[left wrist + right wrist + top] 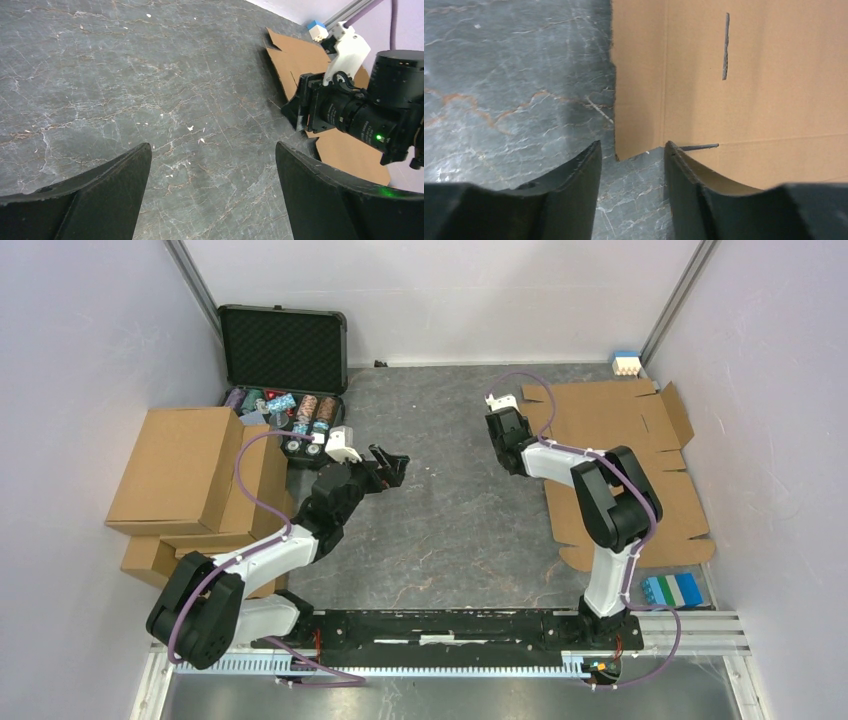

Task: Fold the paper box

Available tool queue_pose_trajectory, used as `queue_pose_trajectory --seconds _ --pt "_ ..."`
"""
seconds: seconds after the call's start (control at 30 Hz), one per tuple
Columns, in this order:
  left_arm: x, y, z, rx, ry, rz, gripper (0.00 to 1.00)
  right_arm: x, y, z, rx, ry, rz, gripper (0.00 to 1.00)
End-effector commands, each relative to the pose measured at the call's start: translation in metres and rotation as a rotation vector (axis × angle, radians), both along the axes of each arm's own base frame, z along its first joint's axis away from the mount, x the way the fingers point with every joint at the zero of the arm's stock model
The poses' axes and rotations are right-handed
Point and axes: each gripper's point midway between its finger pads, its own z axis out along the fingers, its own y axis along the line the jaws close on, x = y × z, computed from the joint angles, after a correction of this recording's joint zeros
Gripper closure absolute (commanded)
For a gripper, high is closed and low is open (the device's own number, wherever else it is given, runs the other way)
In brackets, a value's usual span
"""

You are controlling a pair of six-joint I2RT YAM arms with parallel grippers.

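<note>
paper box: flat sheet on table, right side
right gripper: we see fingers narrowly apart, flap corner between tips
left gripper: spread wide, well apart from sheet

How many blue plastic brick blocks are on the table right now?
2: one blue-and-white block in the far right corner, one blue-and-green block beside the right arm's base. More may be hidden.
</note>
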Motion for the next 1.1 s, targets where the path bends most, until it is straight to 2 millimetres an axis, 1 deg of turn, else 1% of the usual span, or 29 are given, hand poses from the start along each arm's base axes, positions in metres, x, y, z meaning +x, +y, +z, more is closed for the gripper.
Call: queue_pose_trajectory --seconds 0.0,0.03,0.07,0.1,0.13,0.17,0.2,0.3,0.33,0.37,0.4,0.47,0.5,0.53,0.6,0.63,0.67,0.7,0.73,0.77,0.8,0.83,0.87,1.0,1.07 --pt "0.005 -0.003 0.016 -0.004 -0.063 -0.005 0.00 0.020 -0.014 0.012 -0.022 -0.036 -0.066 0.65" --pt "0.005 -0.003 0.015 -0.004 -0.060 -0.003 0.00 0.019 -0.014 0.012 -0.020 -0.036 -0.064 0.84" --pt "0.005 -0.003 0.014 -0.003 -0.058 -0.004 0.00 0.018 -0.015 0.015 -0.023 -0.045 -0.059 0.95" --pt "0.006 -0.003 0.015 -0.003 -0.058 -0.005 0.00 0.017 -0.015 0.018 -0.017 -0.058 -0.054 1.00" --pt "0.006 -0.004 0.014 -0.004 -0.056 -0.008 0.00 0.015 -0.014 0.020 -0.005 -0.067 -0.045 1.00" --pt "0.006 -0.004 0.013 -0.003 -0.053 -0.008 0.00 0.014 -0.011 0.027 0.016 -0.090 -0.035 1.00" --pt "0.006 -0.005 0.013 -0.002 -0.051 -0.010 0.00 0.009 -0.009 0.031 0.032 -0.097 -0.021 1.00" --pt "0.007 -0.004 0.012 0.003 -0.052 -0.007 0.00 0.004 0.013 0.049 0.140 -0.172 0.064 1.00" --pt "0.007 -0.004 0.012 0.005 -0.051 -0.007 0.00 0.002 0.024 0.057 0.193 -0.193 0.096 1.00" --pt "0.007 -0.004 0.012 0.006 -0.049 -0.005 0.00 -0.001 0.040 0.063 0.278 -0.195 0.138 1.00" --pt "0.007 -0.004 0.012 0.007 -0.048 -0.006 0.00 -0.003 0.057 0.072 0.367 -0.198 0.192 1.00" --pt "0.008 -0.005 0.010 0.009 -0.044 -0.005 0.00 -0.014 0.105 0.090 0.582 -0.178 0.355 1.00" --pt "0.010 -0.003 0.008 0.015 -0.040 0.006 0.00 -0.022 0.124 0.098 0.668 -0.167 0.413 1.00" --pt "0.011 -0.001 0.005 0.010 -0.030 0.024 0.00 -0.029 0.142 0.106 0.732 -0.165 0.470 1.00" --pt "0.013 0.006 0.000 -0.011 -0.007 0.072 0.00 -0.044 0.173 0.119 0.795 -0.159 0.550 1.00" --pt "0.013 0.008 -0.003 -0.025 0.008 0.092 0.00 -0.050 0.186 0.126 0.809 -0.156 0.592 0.99" --pt "0.014 0.013 -0.007 -0.035 0.024 0.126 0.00 -0.057 0.198 0.130 0.824 -0.146 0.634 0.92" --pt "0.015 0.017 -0.012 -0.048 0.041 0.153 0.00 -0.062 0.207 0.137 0.840 -0.147 0.667 0.65" --pt "0.016 0.018 -0.016 -0.050 0.053 0.165 0.00 -0.064 0.209 0.140 0.850 -0.150 0.677 0.40" --pt "0.017 0.019 -0.019 -0.048 0.061 0.167 0.00 -0.064 0.206 0.141 0.852 -0.158 0.667 0.17" --pt "0.019 0.017 -0.020 -0.040 0.064 0.158 0.00 -0.061 0.197 0.138 0.830 -0.175 0.630 0.09" --pt "0.020 0.014 -0.023 -0.028 0.076 0.145 0.00 -0.057 0.185 0.136 0.793 -0.200 0.591 0.05" --pt "0.021 0.012 -0.025 -0.019 0.091 0.139 0.00 -0.053 0.170 0.131 0.751 -0.223 0.541 0.04" --pt "0.026 0.010 -0.038 0.026 0.161 0.148 0.00 -0.038 0.111 0.111 0.653 -0.259 0.362 0.04" --pt "0.028 0.014 -0.046 0.042 0.204 0.184 0.00 -0.030 0.080 0.097 0.627 -0.240 0.241 0.03"
